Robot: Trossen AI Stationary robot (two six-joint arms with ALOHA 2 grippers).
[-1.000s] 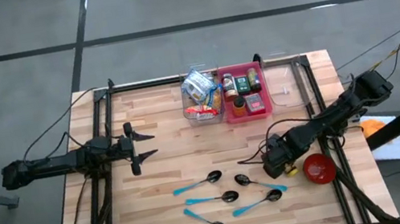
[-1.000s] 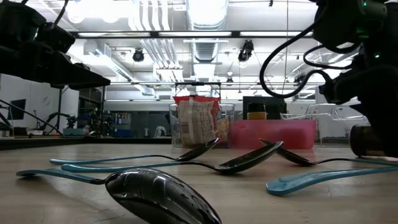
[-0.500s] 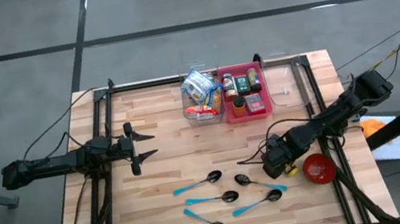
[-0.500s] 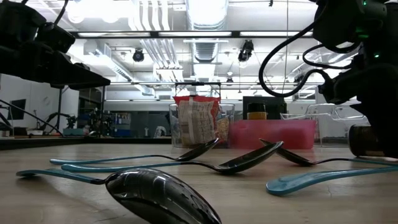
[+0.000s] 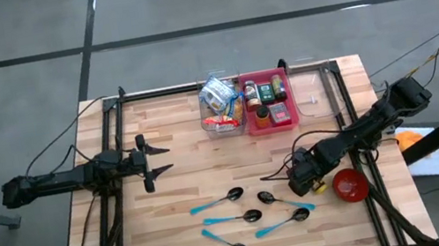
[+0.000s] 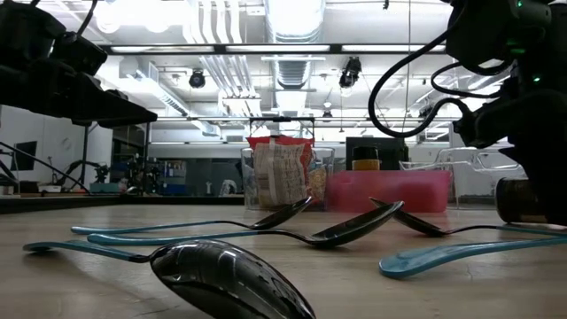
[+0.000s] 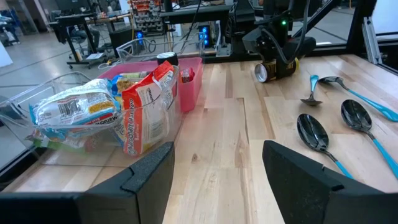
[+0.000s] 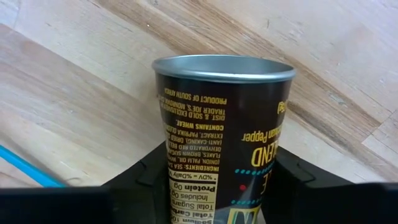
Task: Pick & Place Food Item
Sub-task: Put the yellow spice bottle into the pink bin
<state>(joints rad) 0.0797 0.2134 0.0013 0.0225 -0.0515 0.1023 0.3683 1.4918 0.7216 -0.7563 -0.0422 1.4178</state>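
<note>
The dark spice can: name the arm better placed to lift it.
Right. The right gripper already straddles the can, fingers on both sides. The left gripper waits far across the table.

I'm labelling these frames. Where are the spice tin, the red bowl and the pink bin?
spice tin [image 8: 224, 130], right wrist view, its printed side.
red bowl [image 5: 349, 184], high view, its inside.
pink bin [image 5: 287, 75], high view, its right wall.

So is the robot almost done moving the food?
Not yet. Nothing looks put away: the red bowl is empty. Right now the right claw is down over the spice tin, which lies on its side on the table beside the bowl. Lifting it and placing it is left. The left claw waits open on the other side.
</note>
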